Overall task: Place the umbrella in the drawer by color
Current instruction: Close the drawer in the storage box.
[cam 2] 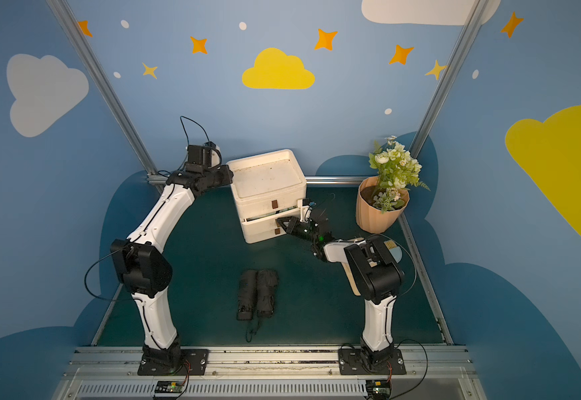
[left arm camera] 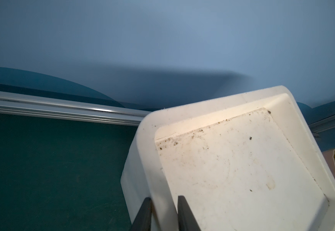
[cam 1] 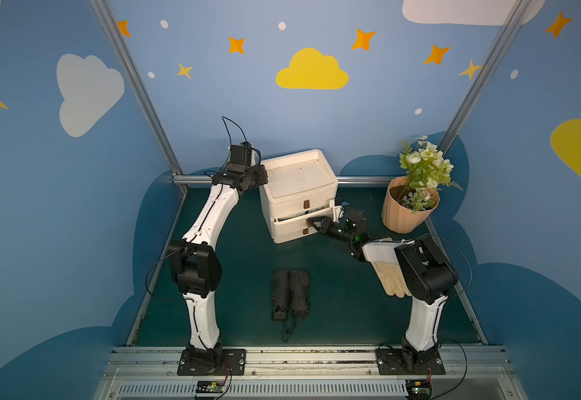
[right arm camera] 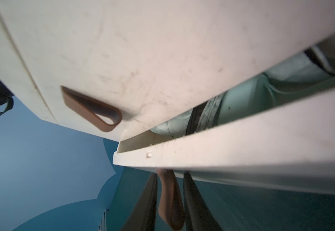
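Umbrellas (cam 1: pixel 289 294): two, black, folded, lying side by side and touching on the green bench (cam 1: pixel 233 277) between the two arm bases, well apart from the cabinet (cam 1: pixel 297 180); a thin cord (cam 1: pixel 287 329) trails from their near ends. Neither tool touches them. The cabinet is white, with three drawers, and stands toward the back of the bench with its soiled top tray bare. The middle drawer (cam 1: pixel 291 221) stands slightly ajar; the top and bottom drawers sit flush. In the right wrist view, the gap above the middle drawer front shows a pale green bundle (right arm camera: pixel 240 98) with a dark band lying inside. The right tool (right arm camera: pixel 170 176) is at the middle drawer front, closed about its brown tab (right arm camera: pixel 171 204), which fills the space between the two fingers. The top drawer's tab (right arm camera: pixel 94 112) hangs free. The left tool (left arm camera: pixel 163 200) is at the cabinet's top edge on the left arm's side, clamped on the tray rim, one finger outside the wall and one inside the tray. A ribbed pot (cam 1: pixel 408 211) with white flowers stands in the back corner on the right arm's side. A pale glove (cam 1: pixel 391 280) lies on the bench, partly hidden beneath the right arm.
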Available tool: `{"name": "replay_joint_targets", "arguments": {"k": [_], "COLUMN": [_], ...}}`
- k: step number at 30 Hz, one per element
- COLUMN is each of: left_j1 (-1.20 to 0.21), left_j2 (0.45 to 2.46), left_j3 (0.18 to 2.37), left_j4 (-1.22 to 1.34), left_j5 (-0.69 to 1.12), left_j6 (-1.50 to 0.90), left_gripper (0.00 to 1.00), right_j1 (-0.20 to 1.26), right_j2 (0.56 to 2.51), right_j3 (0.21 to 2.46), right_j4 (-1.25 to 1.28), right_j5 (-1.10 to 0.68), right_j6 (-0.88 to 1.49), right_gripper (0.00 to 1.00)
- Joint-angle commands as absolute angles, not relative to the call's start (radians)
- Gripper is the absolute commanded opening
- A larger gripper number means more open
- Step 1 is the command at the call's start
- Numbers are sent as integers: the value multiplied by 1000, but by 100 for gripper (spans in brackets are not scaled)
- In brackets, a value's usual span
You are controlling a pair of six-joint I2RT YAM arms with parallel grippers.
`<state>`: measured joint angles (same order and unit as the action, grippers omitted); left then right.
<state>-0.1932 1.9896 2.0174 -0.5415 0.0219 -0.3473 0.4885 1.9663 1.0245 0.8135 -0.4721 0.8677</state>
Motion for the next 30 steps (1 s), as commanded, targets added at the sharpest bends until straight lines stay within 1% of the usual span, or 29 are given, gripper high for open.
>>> {"name": "replay_joint_targets", "arguments": {"k": [1,7,12,14,17,20,22,24,27,30], "left_j1": [-257,-259,-259,-260,-259,-259,-258,-259,-259,-259], "left_j2": [2002,2002,2006,2004,1998,1993,1990,1991,1991,1992], "left_j3": [1997,1993,1995,1994,1994,1997,1995,1997,1999,1999], "left_j4": [-576,-575,-578,-582,-587,-591,-590,-590,-590,-591], "left_j5": [132,128,132,132,128,122,118,121,127,132], "left_j6": [-344,-344,-344,-342,-336,-328,-327,-327,-330,-331], "left_gripper": [24,24,24,25,24,24,25,25,25,25], "right_j1": [506,526,540,540,540,534,528,513,481,464], "right_j2": [2009,2050,2061,2061,2008,1920,1862,1821,1806,1830], "right_j3": [1060,1080,1117,1106,1034,940,878,828,772,725], "right_j4": [914,1006,964,978,993,1004,1003,1003,1003,1009], "right_j5": [-371,-272,-232,-236,-227,-230,-238,-286,-386,-431], "right_j6": [878,918,916,927,924,870,852,832,834,831], "right_gripper": [26,26,27,28,31,40,50,58,65,74]}}
